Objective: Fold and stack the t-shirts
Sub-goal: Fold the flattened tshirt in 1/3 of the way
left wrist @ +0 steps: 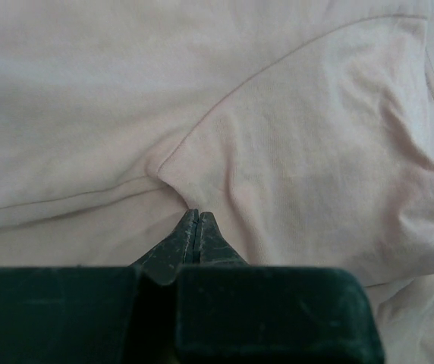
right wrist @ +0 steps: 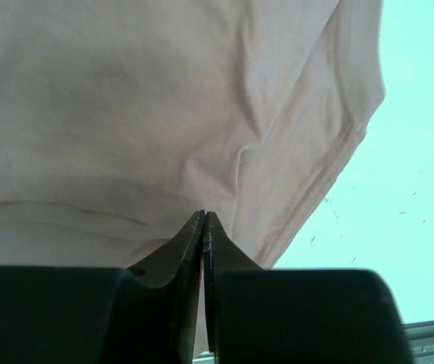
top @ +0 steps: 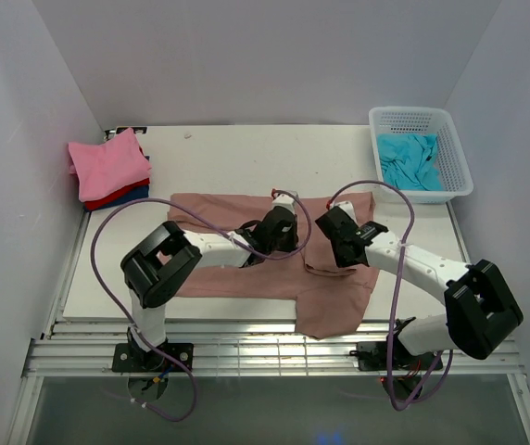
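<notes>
Left gripper (left wrist: pixel 196 216) and right gripper (right wrist: pixel 203 218) are each empty over the rose-brown shirt (top: pixel 339 301), fingers closed; one corner overhangs the near edge of the table (top: pixel 246 158)

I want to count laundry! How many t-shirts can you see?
5. The rose-brown shirt spread mid-table; pink shirt, red shirt and dark blue shirt stacked far left; turquoise shirt in the basket, maybe hiding more.

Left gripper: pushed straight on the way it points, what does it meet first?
The rose-brown t-shirt: the left gripper is shut, tips right at the cloth, seemingly holding nothing. Straight on is more of that shirt, then probably the table under it; depth is unclear.
</notes>
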`<action>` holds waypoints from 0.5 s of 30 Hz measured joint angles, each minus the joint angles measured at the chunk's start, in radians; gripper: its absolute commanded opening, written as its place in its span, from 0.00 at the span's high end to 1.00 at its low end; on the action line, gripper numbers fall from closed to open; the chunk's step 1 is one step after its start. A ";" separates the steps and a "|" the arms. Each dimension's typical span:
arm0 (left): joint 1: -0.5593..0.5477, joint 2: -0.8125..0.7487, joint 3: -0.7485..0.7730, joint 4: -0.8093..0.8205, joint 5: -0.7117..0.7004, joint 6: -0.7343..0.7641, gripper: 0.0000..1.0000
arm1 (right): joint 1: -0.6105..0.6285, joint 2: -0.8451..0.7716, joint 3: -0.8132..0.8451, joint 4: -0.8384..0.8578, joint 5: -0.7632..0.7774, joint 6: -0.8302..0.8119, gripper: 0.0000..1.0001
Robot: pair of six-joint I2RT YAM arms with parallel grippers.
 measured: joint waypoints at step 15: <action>0.394 -0.289 -0.034 -0.061 -0.081 0.088 1.00 | -0.289 0.214 0.258 0.194 -0.080 -0.161 0.92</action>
